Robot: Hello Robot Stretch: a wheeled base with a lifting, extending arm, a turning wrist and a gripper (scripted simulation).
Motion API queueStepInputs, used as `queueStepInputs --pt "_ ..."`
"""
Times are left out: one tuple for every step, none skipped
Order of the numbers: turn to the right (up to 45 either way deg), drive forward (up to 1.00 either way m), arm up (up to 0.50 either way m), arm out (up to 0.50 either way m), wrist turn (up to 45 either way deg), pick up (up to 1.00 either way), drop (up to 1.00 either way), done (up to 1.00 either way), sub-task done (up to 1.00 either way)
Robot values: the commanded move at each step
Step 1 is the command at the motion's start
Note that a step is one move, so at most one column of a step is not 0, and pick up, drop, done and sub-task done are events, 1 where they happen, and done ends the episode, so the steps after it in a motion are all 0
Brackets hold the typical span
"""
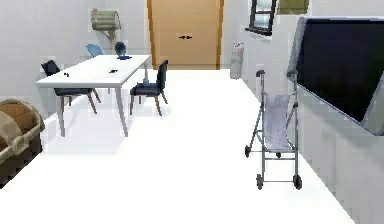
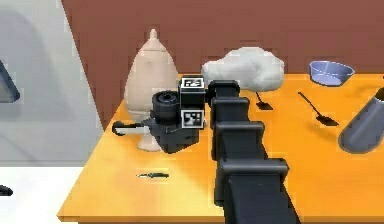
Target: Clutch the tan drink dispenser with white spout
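Looking across an orange table (image 2: pixel 310 165) and seeing the tan drink dispenser (image 2: pixel 152 75) standing upright on it. Finding the gripper (image 2: pixel 130 127) across the dispenser's lower half, dark body before the dispenser's base, thin fingers poking past the dispenser's left flank. Failing to tell whether it is holding anything, or even touching the dispenser. Seeing the arm (image 2: pixel 240 150) running just right of the dispenser. Noting a white lumpy thing (image 2: pixel 245 68) right of the dispenser and farther back, a bluish bowl (image 2: pixel 330 72) well right of the dispenser, and a small dark thing (image 2: pixel 155 176) lying nearer than the dispenser's base.
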Motion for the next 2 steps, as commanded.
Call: queueStepInputs --pt "0.0 0.0 0.0 0.0 0.0 1.0 0.0 0.0 0.0" --pt "0.0 0.0 0.0 0.0 0.0 0.0 0.0 1.0 0.0"
